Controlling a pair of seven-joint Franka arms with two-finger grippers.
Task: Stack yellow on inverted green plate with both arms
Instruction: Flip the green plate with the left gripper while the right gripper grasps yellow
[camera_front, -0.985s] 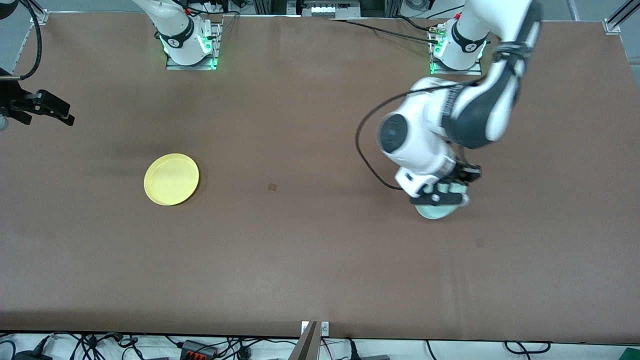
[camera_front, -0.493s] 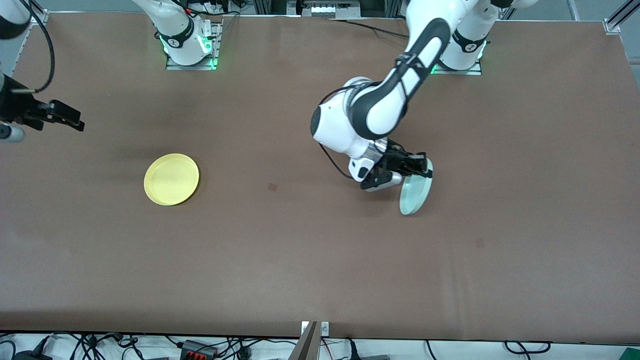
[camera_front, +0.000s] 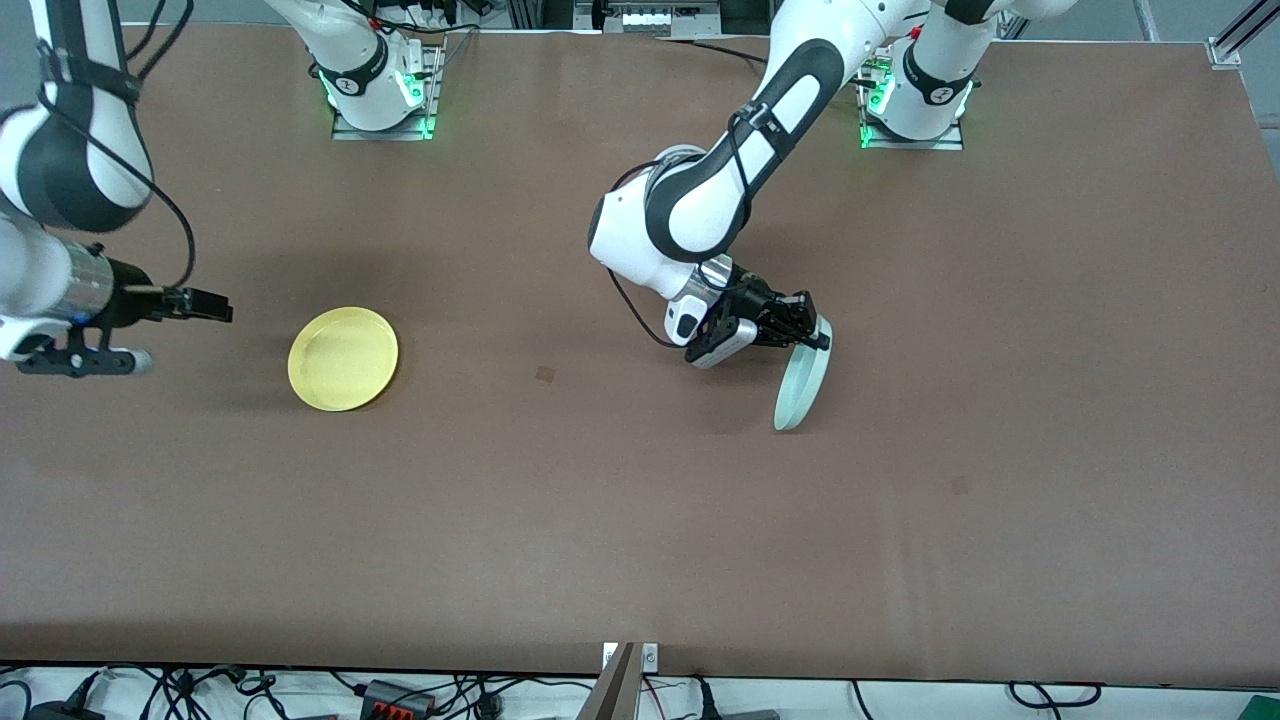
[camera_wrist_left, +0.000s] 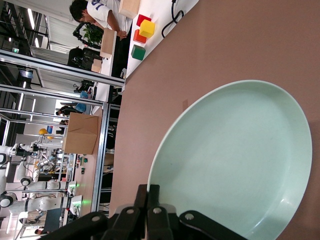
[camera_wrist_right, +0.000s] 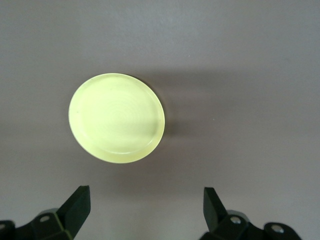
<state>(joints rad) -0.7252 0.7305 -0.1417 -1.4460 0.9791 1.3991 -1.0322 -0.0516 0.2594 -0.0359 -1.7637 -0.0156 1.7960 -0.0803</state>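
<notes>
Two plates sit well apart on the brown tabletop (camera_front: 640, 540), one held aloft and one lying flat. The left gripper (camera_front: 808, 330) hangs over the middle of the tabletop, its fingers (camera_wrist_left: 148, 206) pinched shut on the rim of the green plate (camera_front: 802, 378). That plate is tipped up on edge, nearly vertical, its lowest point close to the tabletop; whether it touches cannot be told. The left wrist view shows the plate's hollow face (camera_wrist_left: 235, 165) turned toward the camera, with the rim clamped between the closed fingers.

The yellow plate (camera_front: 343, 358) lies flat and right side up toward the right arm's end of the tabletop, with nothing on it. The right gripper (camera_front: 205, 305) hovers just beside it, over the tabletop at that same end. In the right wrist view its fingers (camera_wrist_right: 76, 205) are spread wide apart and hold nothing, and the yellow plate (camera_wrist_right: 117, 118) shows between and ahead of them, untouched.

A small dark mark (camera_front: 545, 374) shows on the tabletop between the two plates. The stack is not yet made: the green plate is not laid down and the yellow plate rests alone.
</notes>
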